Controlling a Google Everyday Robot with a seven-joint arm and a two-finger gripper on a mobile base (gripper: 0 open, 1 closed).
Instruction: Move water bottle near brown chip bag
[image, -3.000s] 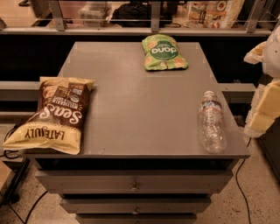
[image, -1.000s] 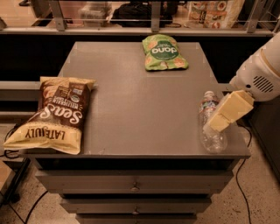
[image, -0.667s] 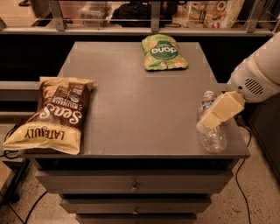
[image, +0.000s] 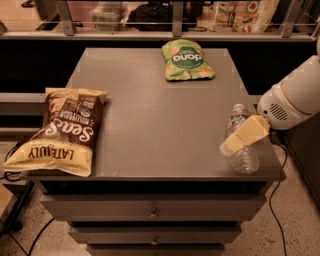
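The water bottle (image: 242, 150) lies on its side at the right front of the grey cabinet top (image: 155, 110), cap pointing away from the front edge. My gripper (image: 243, 136) reaches in from the right on a white arm and sits over the bottle's middle, covering part of it. The brown chip bag (image: 64, 130) lies flat at the left front corner, far from the bottle, its lower end hanging over the edge.
A green chip bag (image: 186, 60) lies at the back centre of the top. Drawers (image: 152, 212) are below the front edge. A shelf rail with bags and boxes (image: 240, 12) runs behind the cabinet. Cables trail on the floor at both sides.
My gripper has come in from the right edge and moved left and down over the bottle. The bottle and both bags have not moved.
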